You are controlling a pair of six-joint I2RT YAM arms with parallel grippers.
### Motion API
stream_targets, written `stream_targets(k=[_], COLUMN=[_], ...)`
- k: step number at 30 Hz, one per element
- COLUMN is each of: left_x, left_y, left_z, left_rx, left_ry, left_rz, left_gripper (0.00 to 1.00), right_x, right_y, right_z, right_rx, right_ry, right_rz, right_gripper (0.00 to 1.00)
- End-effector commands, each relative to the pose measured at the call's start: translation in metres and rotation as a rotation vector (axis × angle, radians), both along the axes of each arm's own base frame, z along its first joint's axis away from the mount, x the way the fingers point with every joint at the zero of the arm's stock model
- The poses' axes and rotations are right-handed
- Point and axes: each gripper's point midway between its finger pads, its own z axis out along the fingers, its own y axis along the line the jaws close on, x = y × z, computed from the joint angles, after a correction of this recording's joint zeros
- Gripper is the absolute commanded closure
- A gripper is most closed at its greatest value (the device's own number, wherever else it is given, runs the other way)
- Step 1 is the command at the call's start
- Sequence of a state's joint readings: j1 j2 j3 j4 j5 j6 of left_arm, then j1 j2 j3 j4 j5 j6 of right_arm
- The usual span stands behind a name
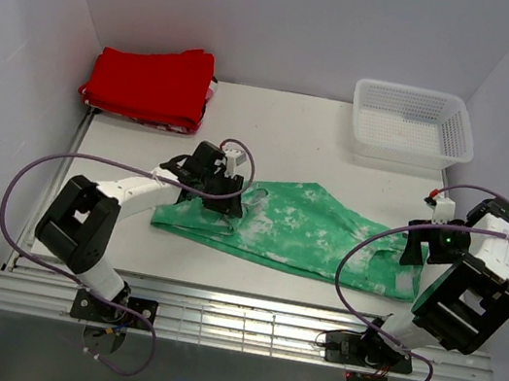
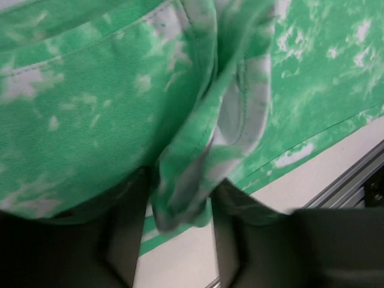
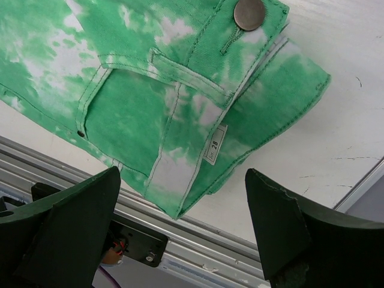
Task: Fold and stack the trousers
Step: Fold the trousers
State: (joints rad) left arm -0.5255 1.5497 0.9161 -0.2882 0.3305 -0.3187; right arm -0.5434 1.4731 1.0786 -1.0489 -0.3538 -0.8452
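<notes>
Trousers (image 1: 297,228) look like matt woven cloth with raised stitching, plus a dull metal button (image 3: 249,13). Basket (image 1: 412,125) is white plastic mesh, table (image 1: 284,137) smooth matt white, front rail (image 1: 240,328) ribbed bare metal.

Setting recorded as a robotics lab test cell. A white table (image 1: 284,137) is enclosed on three sides by plain white walls (image 1: 294,20). Two robot arms, the left arm (image 1: 126,190) and the right arm (image 1: 467,302), are bolted at the near edge along an aluminium extrusion rail (image 1: 242,319). Purple cables (image 1: 6,196) are left looped in the open from base to wrist. Laid out on the table are the trousers (image 1: 298,223), a folded red garment (image 1: 150,83) and a white plastic basket (image 1: 415,93).
</notes>
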Motion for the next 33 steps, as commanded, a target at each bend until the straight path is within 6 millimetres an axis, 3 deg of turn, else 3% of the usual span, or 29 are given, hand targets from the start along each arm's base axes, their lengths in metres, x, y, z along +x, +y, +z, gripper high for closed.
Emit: stream_targets(k=[1,2,3,6,9,10,14,17,19,20,24,25,27,29,30,31,33], left_x=[0.014,0.016,0.016,0.008,0.003,0.008,0.006,-0.005,-0.016,-0.018,-0.013,-0.013,-0.015,-0.013,-0.016,-0.017,-0.015], left_y=[-0.015,-0.016,-0.015,-0.015,0.002,0.019,0.057,0.056,0.041,0.036,0.009,0.005,-0.006,-0.007,-0.014,-0.015,-0.021], left_z=[0.024,0.030,0.040,0.074,0.089,0.094,0.089,0.085,0.096,0.096,0.088,0.084,0.073,0.060,0.056,0.050,0.040], left_rx=[-0.057,-0.054,-0.055,-0.078,-0.049,-0.055,-0.084,-0.153,-0.267,-0.300,-0.373,-0.368,-0.355,-0.310,-0.286,-0.256,-0.178], left_ry=[-0.039,-0.057,-0.076,-0.150,-0.173,-0.180,-0.135,-0.091,-0.080,-0.070,-0.066,-0.062,-0.047,-0.051,-0.072,-0.085,-0.134], left_rz=[-0.002,-0.018,-0.021,-0.101,-0.115,-0.083,-0.092,-0.148,-0.226,-0.236,-0.276,-0.285,-0.291,-0.262,-0.278,-0.274,-0.274], left_gripper=[0.40,0.18,0.10,0.05,0.06,0.07,0.13,0.28,0.36,0.37,0.42,0.43,0.43,0.38,0.37,0.37,0.41], right_x=[0.003,0.003,0.003,0.006,0.007,0.008,0.012,0.015,0.017,0.022,0.042,0.047,0.066,0.077,0.093,0.096,0.112], right_y=[-0.002,-0.001,-0.001,-0.001,0.001,0.002,0.012,0.024,0.034,0.043,0.079,0.098,0.120,0.156,0.168,0.191,0.214], right_z=[0.008,0.008,0.008,0.007,0.008,0.008,0.011,0.019,0.027,0.034,0.059,0.065,0.077,0.084,0.090,0.090,0.093], right_rx=[0.003,0.008,0.009,0.017,0.034,0.039,0.094,0.165,0.214,0.261,0.365,0.398,0.431,0.472,0.475,0.498,0.551], right_ry=[-0.009,-0.008,-0.007,-0.008,-0.015,-0.019,-0.037,-0.057,-0.076,-0.115,-0.218,-0.212,-0.277,-0.270,-0.331,-0.324,-0.337], right_rz=[-0.005,-0.005,-0.003,-0.004,0.000,0.003,0.005,0.009,0.018,0.026,0.066,0.075,0.118,0.157,0.188,0.230,0.212], right_gripper=[0.10,0.10,0.10,0.10,0.10,0.10,0.10,0.07,0.02,0.00,0.21,0.27,0.28,0.29,0.29,0.30,0.31])
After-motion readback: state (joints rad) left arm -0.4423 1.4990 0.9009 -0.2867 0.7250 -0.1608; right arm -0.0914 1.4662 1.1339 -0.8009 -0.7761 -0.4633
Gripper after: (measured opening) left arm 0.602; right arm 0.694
